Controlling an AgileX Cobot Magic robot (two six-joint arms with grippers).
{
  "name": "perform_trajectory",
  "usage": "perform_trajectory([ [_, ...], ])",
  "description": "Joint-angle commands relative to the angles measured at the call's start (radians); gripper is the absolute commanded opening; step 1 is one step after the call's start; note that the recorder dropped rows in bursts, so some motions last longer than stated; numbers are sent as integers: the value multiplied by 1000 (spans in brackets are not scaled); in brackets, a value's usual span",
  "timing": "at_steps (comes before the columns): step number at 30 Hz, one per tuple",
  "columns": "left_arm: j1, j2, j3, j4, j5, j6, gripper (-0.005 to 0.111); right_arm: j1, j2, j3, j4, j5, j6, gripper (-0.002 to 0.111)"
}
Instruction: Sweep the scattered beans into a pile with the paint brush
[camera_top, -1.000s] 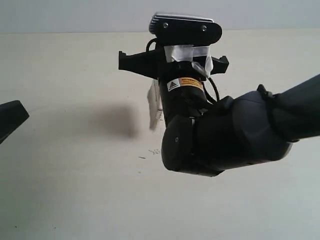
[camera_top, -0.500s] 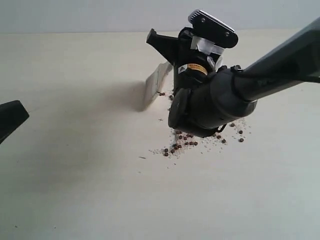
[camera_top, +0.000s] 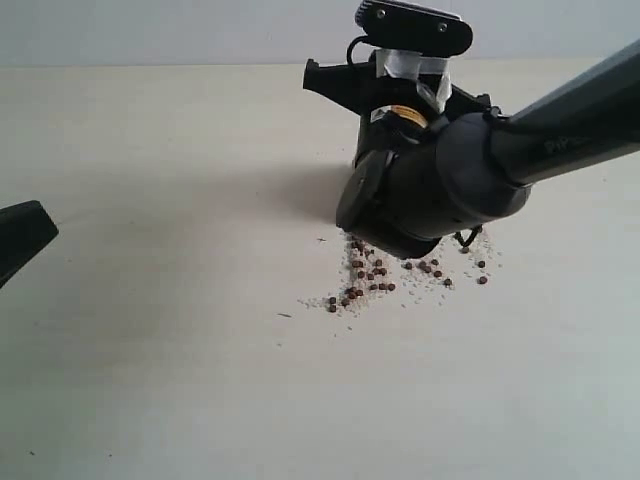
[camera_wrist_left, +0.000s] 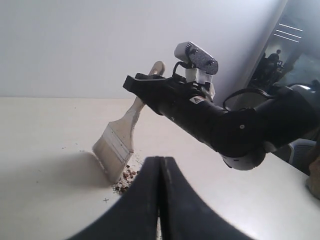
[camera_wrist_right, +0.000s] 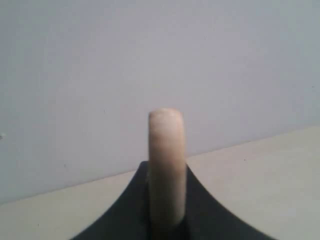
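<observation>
Dozens of beans (camera_top: 372, 280) lie loose on the table (camera_top: 150, 380), mixed with fine white grains, in a ragged band beneath the right arm. A few stragglers sit apart at the band's right-hand end. No compact pile shows yet.

Right claw (camera_wrist_left: 143, 94): clamped on the brush (camera_wrist_left: 119, 145), high on the handle near its holed end. The brush is tilted, bristles down, with their tip just beside the nearest beans in the left wrist view. Whether the bristles actually press on the surface cannot be confirmed, as the exterior view hides the brush behind the arm.

Left claw (camera_wrist_left: 161, 197): closed, empty, well apart from the work.

Assessment: a sweeping stroke is in hand, and the gathering has barely begun.

Recommendations:
- Set the bristles down behind the beans with light contact across the full width.
- Draw slowly toward the middle of the band. Round beans roll on if struck briskly.
- Fetch the outlying stragglers first, then close in from alternate sides.
- Lift clear before each repositioning.
- The high grip gives the brush leverage to twist, so keep the pressure modest.
</observation>
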Motion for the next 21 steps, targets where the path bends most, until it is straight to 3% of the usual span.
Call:
perform_trajectory([
  [1,1,-6,5,-8,-9,-8,0,-4,-49,-6,-25,-27,-20,0],
  [10,1,-6,5,-8,-9,-8,0,21,-228,38,-82,4,-76,0],
  [21,1,-6,5,-8,-9,-8,0,21,-599,439,-80,-64,-238,0],
])
